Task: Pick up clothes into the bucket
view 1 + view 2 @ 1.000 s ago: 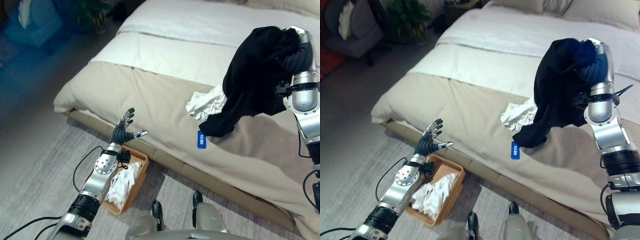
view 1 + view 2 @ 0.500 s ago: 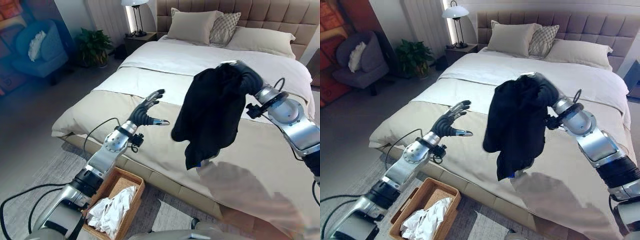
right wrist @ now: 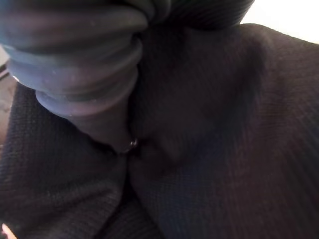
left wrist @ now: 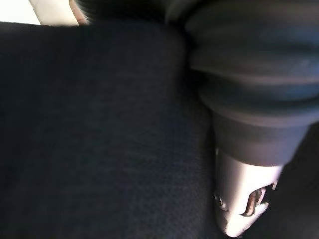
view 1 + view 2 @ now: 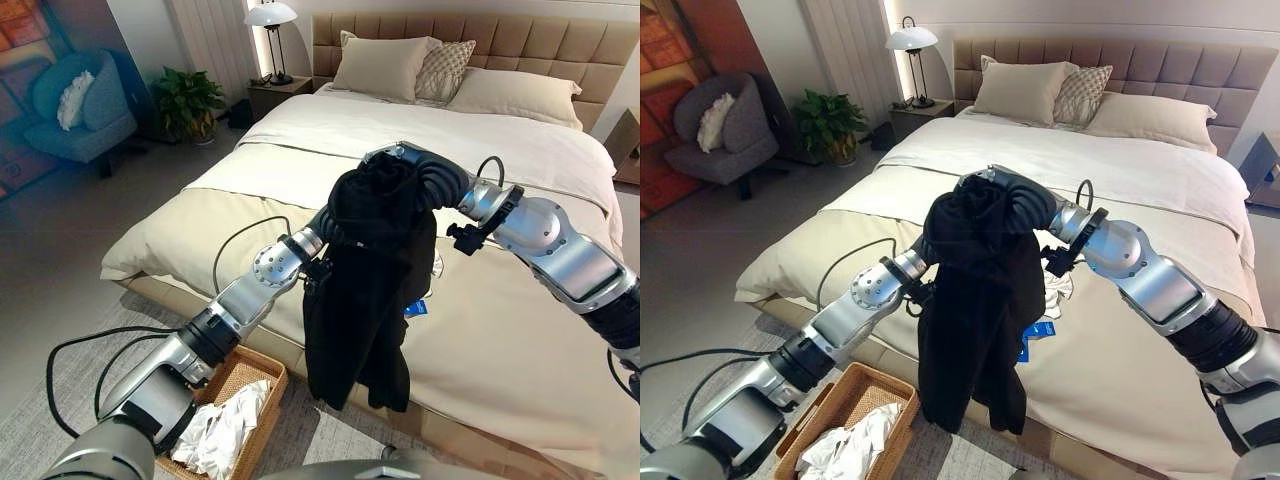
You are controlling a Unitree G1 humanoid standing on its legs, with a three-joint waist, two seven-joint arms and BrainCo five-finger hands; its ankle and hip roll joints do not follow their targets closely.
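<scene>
Two arms meet over the near edge of a wide bed with a beige cover (image 5: 500,340). Right hand (image 5: 1012,195), dark ribbed cover up, carries a black knitted garment (image 5: 975,320) bunched at its top. Cloth drapes over the hand and hides the fingertips; cannot tell how the fingers sit, though the garment hangs from this hand. In the right wrist view the dark knit (image 3: 219,129) lies pressed right against the hand's cover.

Left hand (image 4: 239,209) is buried behind the upper part of the garment, just under the right hand. One silver finger shows in its wrist view, lying against the black cloth (image 4: 99,129). Rest of the fingers hidden; cannot tell whether they are spread or closed on the cloth.

Garment hangs straight down from the fingers in a long fold, its lower hem free, off the floor, in front of the bed's side. Below the fingers and toward the robot's left stands a brown woven basket (image 5: 845,400) on the floor, with crumpled white clothes (image 5: 850,450) inside. Hem hangs beside the basket's far corner, apart from it.

Beyond the fingers, on the bed cover, a bit of white cloth (image 5: 1058,290) and a small blue tag (image 5: 1037,330) peek out from behind the garment.
</scene>
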